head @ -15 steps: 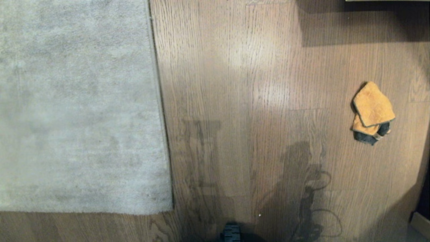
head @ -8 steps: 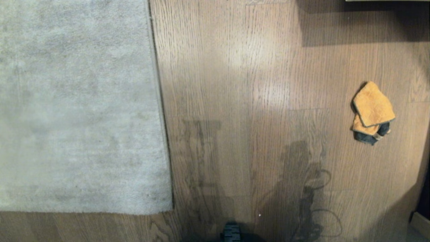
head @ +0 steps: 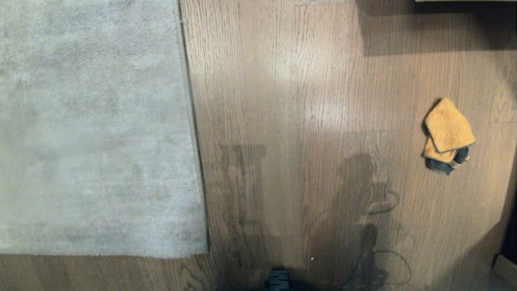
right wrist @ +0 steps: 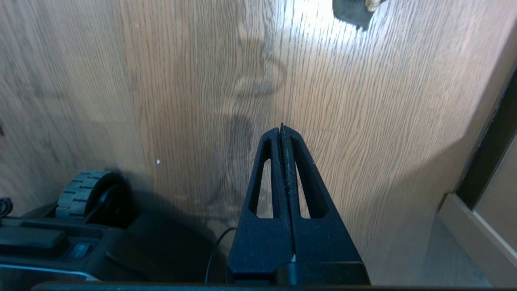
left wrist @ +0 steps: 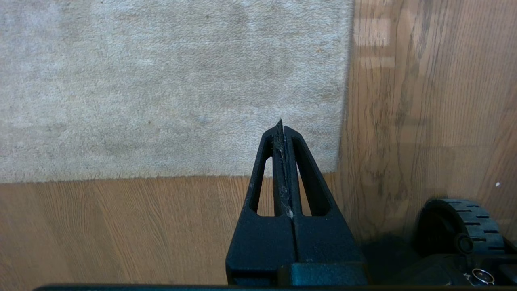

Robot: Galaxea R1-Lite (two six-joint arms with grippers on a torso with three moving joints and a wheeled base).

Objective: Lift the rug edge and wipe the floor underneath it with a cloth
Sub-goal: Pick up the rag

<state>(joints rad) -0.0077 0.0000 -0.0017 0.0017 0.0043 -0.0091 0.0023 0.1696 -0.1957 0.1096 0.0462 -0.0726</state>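
Barely anything new at the far left: same rug (head: 89, 121), flat on the floor (head: 282, 101), with the rug edge (head: 190, 121) down along its whole length and not yet lifted. Over the near corner of that rug, in the left wrist view, the left gripper (left wrist: 281, 125): pressed shut, empty apart from wisps of lint between the tips, parked just as a moment ago. Low in the head view, 1 ribbed black wheel (head: 278, 279) of the base, unmoved.

Further right, the only real change: the arm shadow (head: 359, 173) on the planks, now stretched farther out from the base than half a second back. Judging by that, probably the right arm starting out, with neither arm itself inside the head view. Seen from the right wrist, the right gripper (right wrist: 282, 129): closed tight, holding nothing, above bare planks, with the dark end of the cloth (right wrist: 351, 10) in sight ahead of its tips but well apart from them.

At the far right of the head view, the same cloth (head: 447, 135): folded, mustard with a grey end, in the same spot as before, touched by nothing. Meaning for the task: barely begun, likely a first reach for the cloth, with opening of the right gripper needed before any grasp; lifting and wiping both yet to come.

As for containers: 0 in view, so no contents to tell.
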